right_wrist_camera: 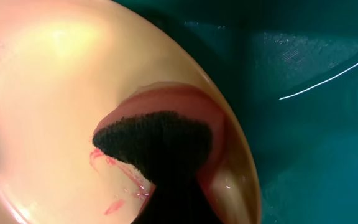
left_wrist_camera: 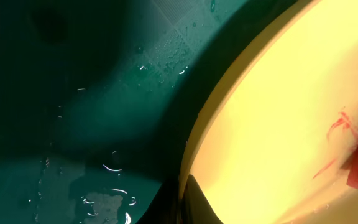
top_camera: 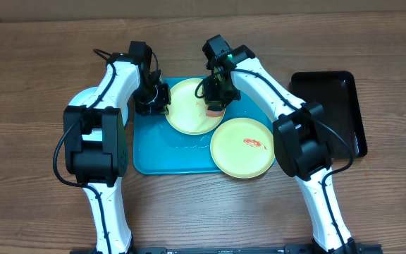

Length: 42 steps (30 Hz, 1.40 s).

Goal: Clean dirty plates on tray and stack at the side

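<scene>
Overhead view showed the left gripper [top_camera: 151, 99] at the near rim of the held plate [top_camera: 185, 106], which lay on the tray [top_camera: 154, 159]. In the left wrist view its fingers [left_wrist_camera: 197, 200] sat either side of that rim and appeared clamped on it. The right gripper [top_camera: 217, 99] was closed on a sponge [right_wrist_camera: 160, 140], pressed red face down on the plate's opposite side. Red smears [left_wrist_camera: 344, 124] lay just beside the sponge, on the side facing the left gripper, so the coming stroke was judged to run inward from the right hand toward plate centre. The plate was round, with no long axis. A second plate [top_camera: 242, 148], also smeared, lay in front of the right hand, overlapping the tray edge, nearer that arm. No brand, label or writing was legible in any view
</scene>
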Each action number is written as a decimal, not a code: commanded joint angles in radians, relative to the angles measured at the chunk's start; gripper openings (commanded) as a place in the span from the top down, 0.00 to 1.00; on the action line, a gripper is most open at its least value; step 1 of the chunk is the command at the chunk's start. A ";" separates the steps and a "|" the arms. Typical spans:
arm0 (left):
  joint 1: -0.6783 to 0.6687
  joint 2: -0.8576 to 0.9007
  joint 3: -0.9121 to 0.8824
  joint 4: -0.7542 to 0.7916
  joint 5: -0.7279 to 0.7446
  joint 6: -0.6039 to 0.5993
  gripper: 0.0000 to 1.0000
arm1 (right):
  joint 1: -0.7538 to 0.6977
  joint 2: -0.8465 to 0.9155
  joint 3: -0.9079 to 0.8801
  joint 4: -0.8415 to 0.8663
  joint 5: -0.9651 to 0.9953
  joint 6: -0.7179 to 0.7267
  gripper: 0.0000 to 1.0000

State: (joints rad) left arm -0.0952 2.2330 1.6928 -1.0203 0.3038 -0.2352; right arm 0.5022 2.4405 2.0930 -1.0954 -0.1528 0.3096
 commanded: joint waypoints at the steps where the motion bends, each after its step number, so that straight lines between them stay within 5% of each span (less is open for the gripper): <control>1: 0.003 0.030 -0.021 0.005 0.038 0.027 0.96 | 0.034 0.040 0.000 0.026 -0.041 -0.027 0.96; 15: 0.003 0.030 -0.021 0.003 0.038 0.026 0.96 | 0.156 0.040 0.000 0.037 -0.063 -0.034 0.96; 28: 0.003 0.030 -0.021 -0.002 0.035 0.031 0.96 | 0.012 0.040 0.001 -0.053 0.184 -0.053 0.96; 42: 0.003 0.030 -0.021 -0.003 0.030 0.030 0.96 | 0.011 0.040 0.001 0.110 0.070 -0.079 0.96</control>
State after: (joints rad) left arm -0.0917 2.2387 1.6882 -1.0210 0.3450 -0.2321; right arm 0.4942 2.4462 2.0960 -1.0370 -0.0486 0.2379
